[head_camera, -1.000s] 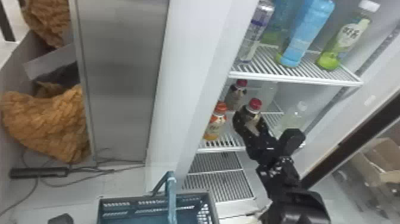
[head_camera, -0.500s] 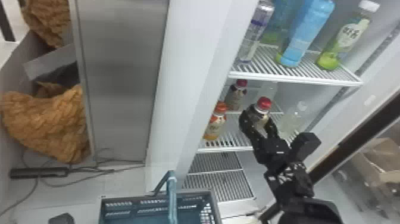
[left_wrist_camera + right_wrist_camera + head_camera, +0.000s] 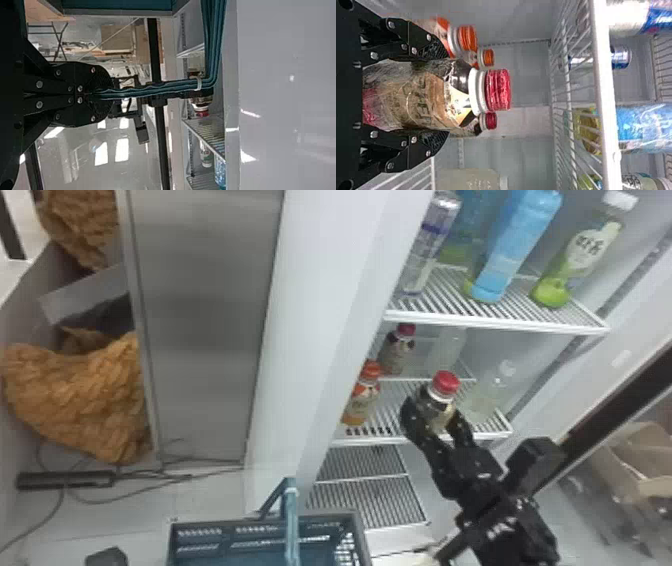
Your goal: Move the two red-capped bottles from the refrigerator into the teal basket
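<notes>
Basket [image 3: 240, 557] sits below us and to our left, nearer our body than the shelf [image 3: 380, 439]. That offset drives the next move. Right end effector [image 3: 434, 412] has 1 finger on each side of the front red-capped bottle [image 3: 441, 395], pinching its body, cap clear. Bottle's long axis is close to upright, at the shelf's front edge; can't tell if its base is touching. Left end effector [image 3: 104, 95] is closed on the basket's handle [image 3: 150, 92], so we read it as the basket holder and the right arm as the carrier.

Our call: pull the bottle straight out toward us first, then swing left and down. Cutting left early risks clipping the orange-capped bottle [image 3: 362, 397] or the fridge's side wall [image 3: 320, 315]. Handle stands up over the basket, so we'd drop in beside it. Rear red-capped bottle [image 3: 397, 352] is deeper on that shelf, left of our grip; 0 of 2 delivered, by our read.
</notes>
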